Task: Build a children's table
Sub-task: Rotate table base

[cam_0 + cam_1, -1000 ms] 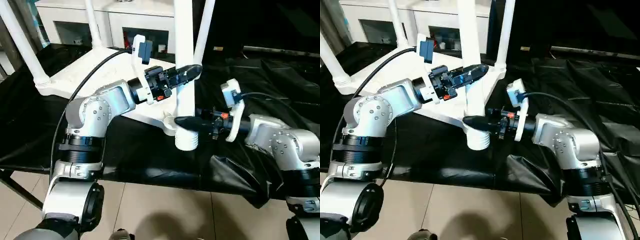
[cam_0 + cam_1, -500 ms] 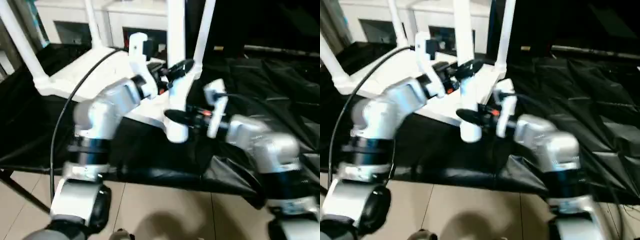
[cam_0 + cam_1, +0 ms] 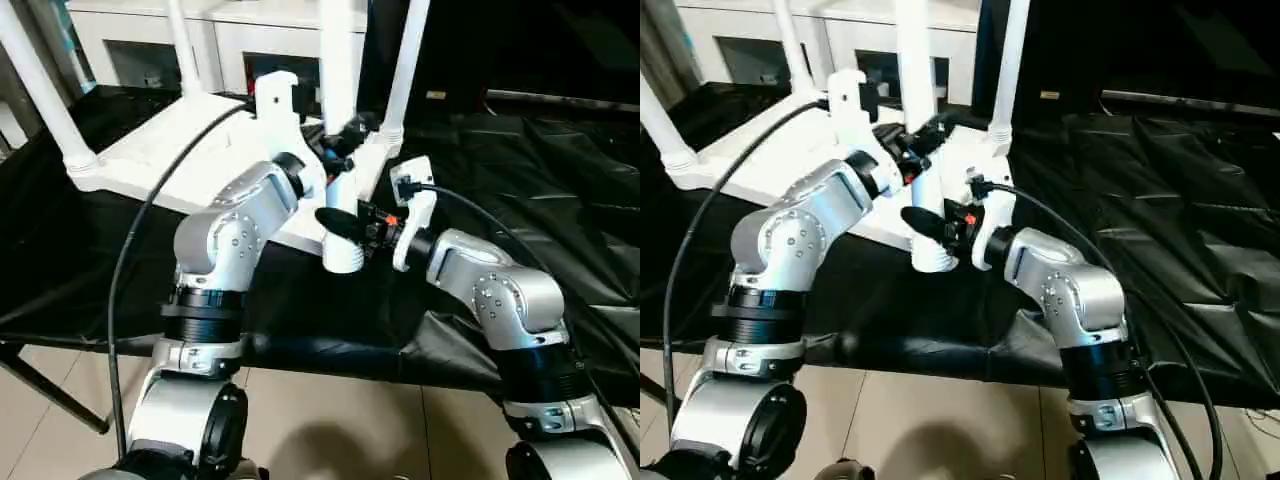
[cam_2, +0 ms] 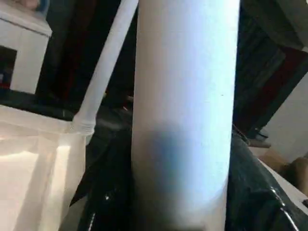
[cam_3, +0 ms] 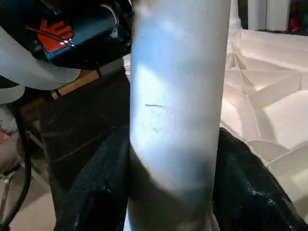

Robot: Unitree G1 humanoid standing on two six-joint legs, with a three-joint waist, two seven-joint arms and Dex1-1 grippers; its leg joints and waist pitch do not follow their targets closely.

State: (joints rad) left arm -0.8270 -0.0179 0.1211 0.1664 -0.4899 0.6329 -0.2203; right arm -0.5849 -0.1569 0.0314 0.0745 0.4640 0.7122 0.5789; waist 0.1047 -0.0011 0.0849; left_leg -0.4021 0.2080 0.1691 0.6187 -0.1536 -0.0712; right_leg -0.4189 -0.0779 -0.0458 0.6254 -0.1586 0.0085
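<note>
The upside-down tabletop (image 3: 190, 150) lies on the black-draped work table (image 3: 520, 180), its near corner hidden behind the two silver arms. Three legs already stand in its corners, one at the far left (image 3: 40, 90), one at the back (image 3: 183, 45) and one on the right (image 3: 405, 65); all run out past the top of the head views, so their upper ends cannot be seen. The fourth leg (image 3: 338, 130) stands upright at the near corner, its wide end (image 3: 342, 255) low by the tabletop's edge; whether that end sits in its socket is hidden by the grippers. The left gripper (image 3: 345, 140) is clamped around this leg partway up, black fingers (image 4: 108, 192) pressed on either side of the white tube. The right gripper (image 3: 345, 225) grasps the same leg lower down, just above the wide end, fingers (image 5: 96, 192) hugging both sides, ribbed underside (image 5: 260, 110) beyond.
</note>
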